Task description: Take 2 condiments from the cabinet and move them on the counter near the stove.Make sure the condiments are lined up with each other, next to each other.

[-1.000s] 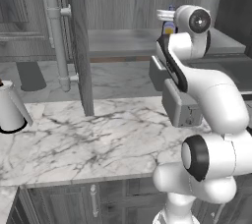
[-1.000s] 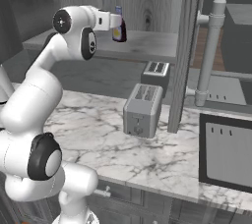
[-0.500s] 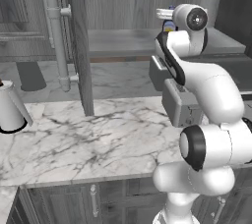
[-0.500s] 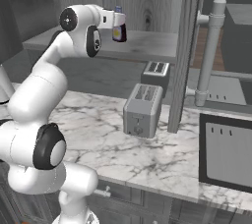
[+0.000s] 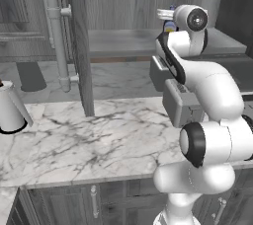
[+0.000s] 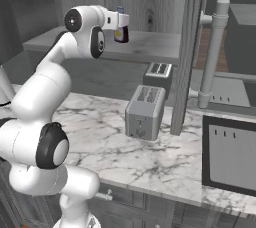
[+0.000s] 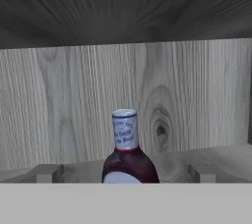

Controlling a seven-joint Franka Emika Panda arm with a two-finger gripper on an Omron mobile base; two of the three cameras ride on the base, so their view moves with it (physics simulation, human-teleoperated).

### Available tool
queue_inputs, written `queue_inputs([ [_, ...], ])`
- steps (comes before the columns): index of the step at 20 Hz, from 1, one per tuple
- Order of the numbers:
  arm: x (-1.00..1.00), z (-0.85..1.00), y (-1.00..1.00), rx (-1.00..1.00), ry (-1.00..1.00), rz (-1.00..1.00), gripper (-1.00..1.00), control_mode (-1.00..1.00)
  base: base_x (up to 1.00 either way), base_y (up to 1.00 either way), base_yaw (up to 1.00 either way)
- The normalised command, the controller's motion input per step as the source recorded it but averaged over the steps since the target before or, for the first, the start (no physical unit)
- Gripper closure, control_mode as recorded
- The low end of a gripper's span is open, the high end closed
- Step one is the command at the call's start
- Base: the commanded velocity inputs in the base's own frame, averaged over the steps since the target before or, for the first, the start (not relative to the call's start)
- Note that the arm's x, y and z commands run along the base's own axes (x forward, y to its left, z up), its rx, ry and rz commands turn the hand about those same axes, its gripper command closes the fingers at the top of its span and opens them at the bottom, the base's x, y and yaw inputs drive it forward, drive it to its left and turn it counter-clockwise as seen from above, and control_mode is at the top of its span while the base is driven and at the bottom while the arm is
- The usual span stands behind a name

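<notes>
We are reaching our gripper (image 7: pixel 126 174) into the open cabinet (image 6: pixel 150 2) at the upper centre of the frame, jaws spread wide and holding nothing, with the sauce bottle (image 7: pixel 129 152) standing on the shelf (image 6: pixel 145 47) between the fingertips (image 7: pixel 47 173). Neither condiment is sitting on the counter (image 5: pixel 99 140) yet, so we are judging the task barely begun.

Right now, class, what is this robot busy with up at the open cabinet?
The white arm is raised into the open cabinet, its hand level with the inner shelf and aimed at the sauce bottle with the blue cap. The bottle stands upright on the shelf, centred between the open fingers, not yet gripped. Below, a toaster sits on the marble counter. No condiment has been set on the counter.
</notes>
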Motion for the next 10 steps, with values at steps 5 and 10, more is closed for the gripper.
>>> queue_inputs([
  [5, 0.06, 0.00, 0.00, 0.00, 0.00, 0.00, -1.00, -1.00, 0.00, 0.00, 0.00],
  [10, 0.12, 0.00, 0.00, 0.00, 0.00, 0.00, -1.00, -1.00, 0.00, 0.00, 0.00],
])
